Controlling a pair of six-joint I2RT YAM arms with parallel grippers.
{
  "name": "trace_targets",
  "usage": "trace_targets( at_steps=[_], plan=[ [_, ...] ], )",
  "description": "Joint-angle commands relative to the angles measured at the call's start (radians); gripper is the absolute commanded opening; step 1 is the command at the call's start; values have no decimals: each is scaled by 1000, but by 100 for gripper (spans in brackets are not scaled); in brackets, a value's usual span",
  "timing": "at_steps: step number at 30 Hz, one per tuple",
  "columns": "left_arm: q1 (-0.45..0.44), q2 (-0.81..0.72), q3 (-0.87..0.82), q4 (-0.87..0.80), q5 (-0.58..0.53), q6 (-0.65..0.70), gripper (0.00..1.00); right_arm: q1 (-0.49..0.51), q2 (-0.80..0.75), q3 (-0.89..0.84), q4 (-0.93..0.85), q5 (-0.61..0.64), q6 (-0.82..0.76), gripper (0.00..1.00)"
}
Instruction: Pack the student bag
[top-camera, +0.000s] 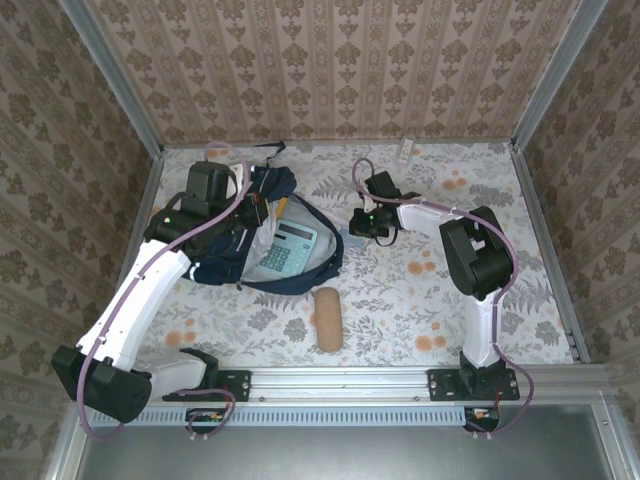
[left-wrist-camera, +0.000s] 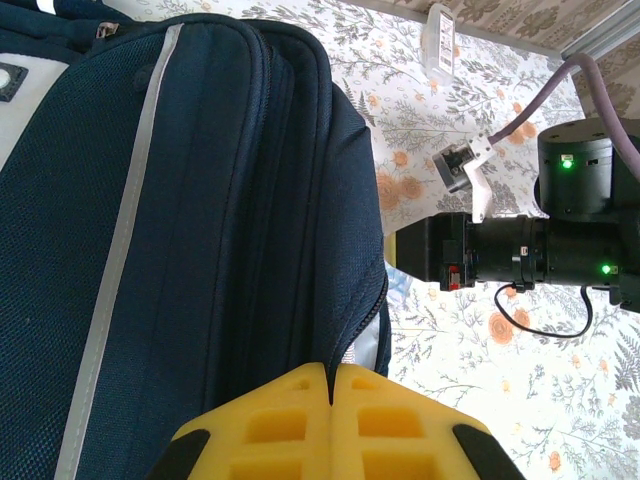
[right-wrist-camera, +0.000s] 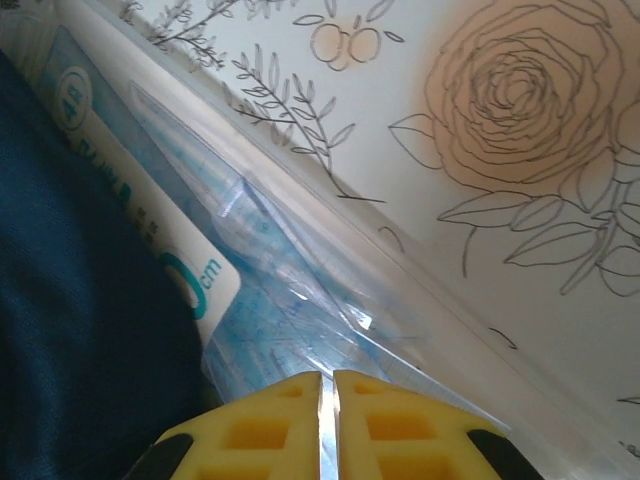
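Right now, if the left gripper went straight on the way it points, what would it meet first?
The student bag: the left gripper, shut, has its tips right at the navy zippered edge, so it would probably press into that fabric almost at once.

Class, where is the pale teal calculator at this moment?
In the top view, the pale teal calculator lies inside the open navy-blue fabric backpack, left of centre, beyond the tan cylindrical pouch.

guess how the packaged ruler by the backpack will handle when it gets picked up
The packaged ruler looks thin and flat, so probably light and unlikely to roll. Its clear sleeve is glossy with bright glints, so it may slip in a pinch. The sleeve shows creases and slack, so it may flex or sag at the far end.
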Motion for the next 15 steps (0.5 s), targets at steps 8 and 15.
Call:
trace_targets(
  at_steps=[8,15],
  plan=[
    [14,-32,3,59,9,1,0,-46,-168,-284,-61,157,109,9],
    [14,-11,-2,86,29,-3,0,-15,-317,-517,-23,113,231,11]
  ],
)
